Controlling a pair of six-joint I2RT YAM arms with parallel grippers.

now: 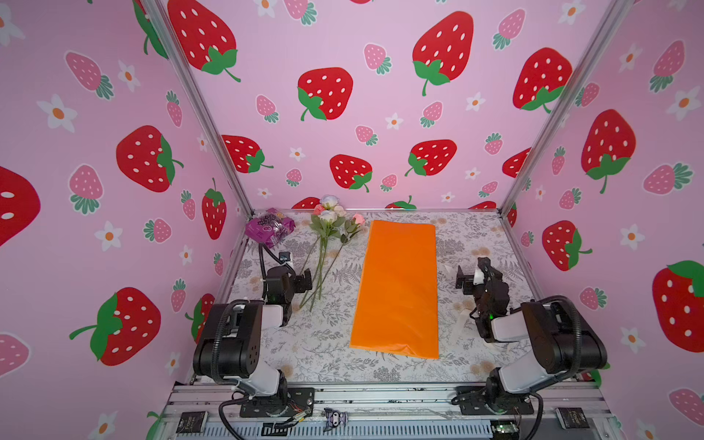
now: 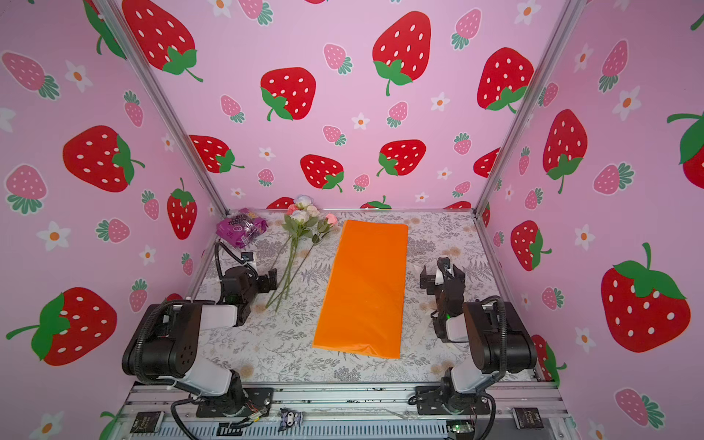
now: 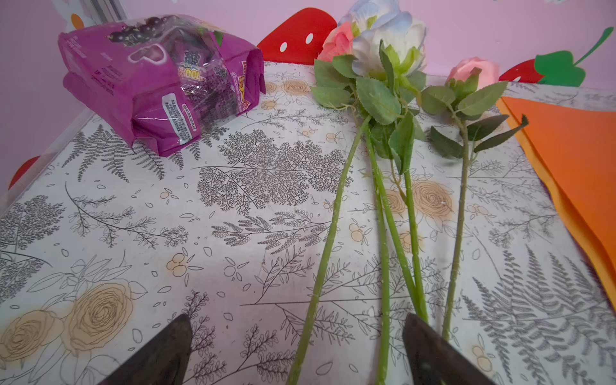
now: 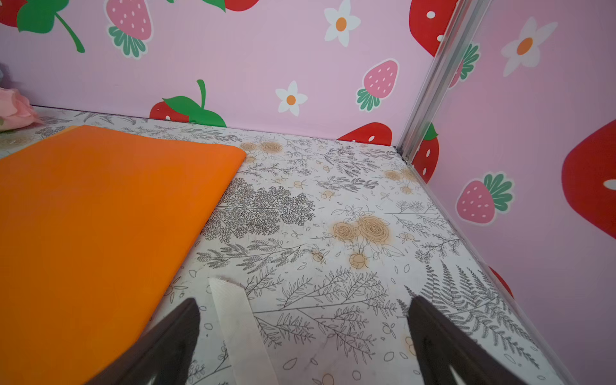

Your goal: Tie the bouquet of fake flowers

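lol left tool, right tool both spread, empty; left should pinch rose stems low, sliding 3 o'clock onto orange paper.

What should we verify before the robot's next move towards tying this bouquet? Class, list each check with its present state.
1. Left claw open and empty: ok.
2. Right claw open and empty: ok.
3. Orange paper flat, nothing on it: ok.
4. Flowers gathered on the paper: not ok; they lie loose on the table beside it.
5. White ribbon on hand: ok; it lies on the table by the right claw, beside the paper.
6. Purple packet apart from the flowers: ok.
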